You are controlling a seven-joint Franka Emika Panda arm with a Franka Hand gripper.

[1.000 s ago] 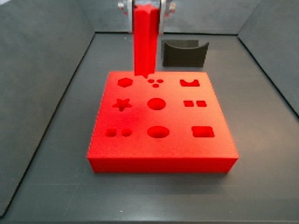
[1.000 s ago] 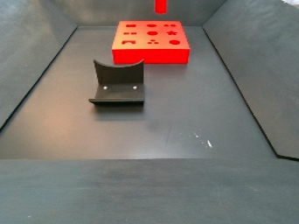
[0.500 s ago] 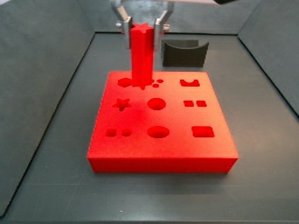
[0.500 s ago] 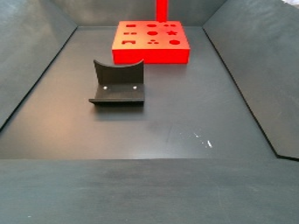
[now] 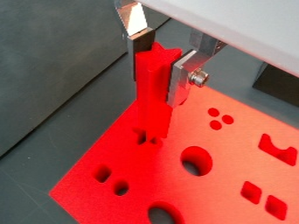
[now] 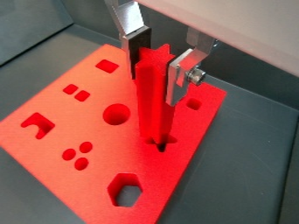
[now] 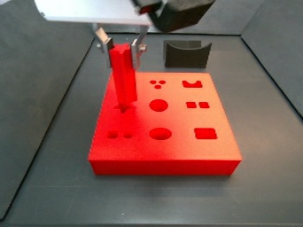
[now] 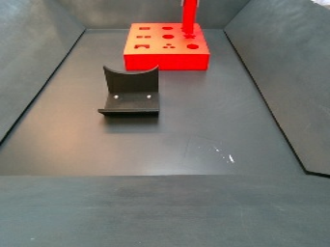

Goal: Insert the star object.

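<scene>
My gripper [image 7: 120,40] is shut on the star object [image 7: 122,78], a long slim bright red peg with a star-shaped cross-section. It hangs upright between the silver fingers [image 5: 179,74] in both wrist views. Its lower end hovers just above the star-shaped hole [image 6: 162,140] of the wide red block [image 7: 166,133]. In a side view the star object [image 8: 188,13] stands at the block's [image 8: 165,45] right rear. The gripper itself is above that view's top edge. The star hole shows at the peg's lower end in the side views.
The red block has several other shaped holes: a round one [image 7: 159,105], a hexagon [image 6: 125,191], squares [image 7: 198,105], a rectangle [image 7: 206,135]. The dark fixture [image 8: 129,92] [image 7: 186,53] stands on the grey floor [image 8: 180,135], also behind the block. Grey walls enclose the bin.
The gripper has carried the star object toward the star hole and lowered it; its lower end now hovers just above that hole.
</scene>
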